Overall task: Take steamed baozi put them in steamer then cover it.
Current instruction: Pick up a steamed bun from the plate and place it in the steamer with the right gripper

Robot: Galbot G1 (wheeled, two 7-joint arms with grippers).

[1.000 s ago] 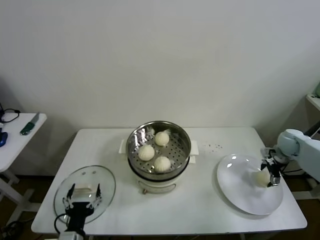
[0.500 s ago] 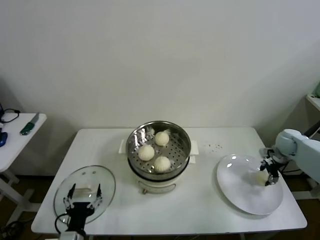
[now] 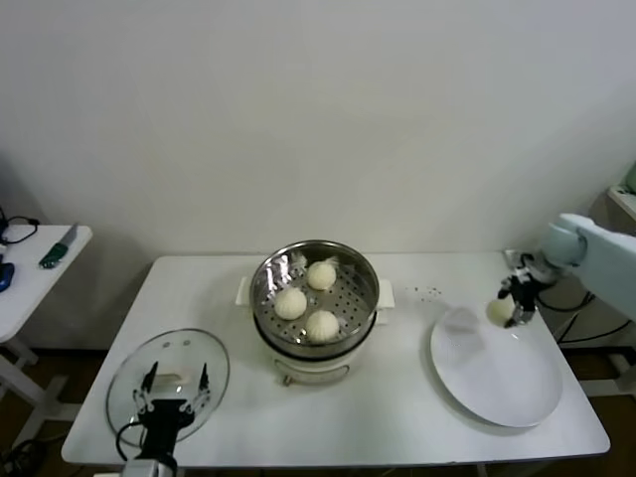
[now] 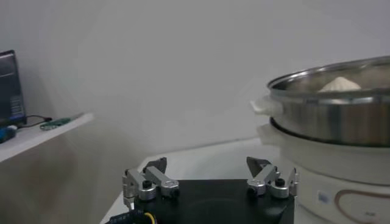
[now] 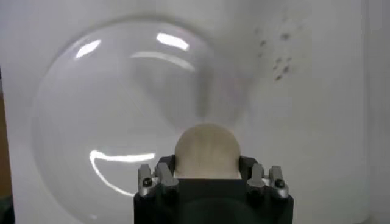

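We see the right gripper out at the three o'clock side of the white table, hanging above the far rim of the flat white plate. Its fingers are closed on one steamed baozi, a pale round bun that in the right wrist view sits snug between the two pads, clear of the plate below it. The plate itself lies bare beneath the bun, with a few dark specks on the table beyond its rim.

At the middle of the table we find the steamer, a shiny perforated basket on a white pot base. Three more buns rest on its floor: one at twelve o'clock, one at nine o'clock, and one at six o'clock. They lie close together but not stacked.

The left gripper waits at the seven o'clock corner of the table, over the round glass lid that lies flat there. Its fingers stand spread wide with nothing between them, as the left wrist view confirms; from there we also see the steamer's steel wall near by.

A small side table stands at nine o'clock, apart from the main one.
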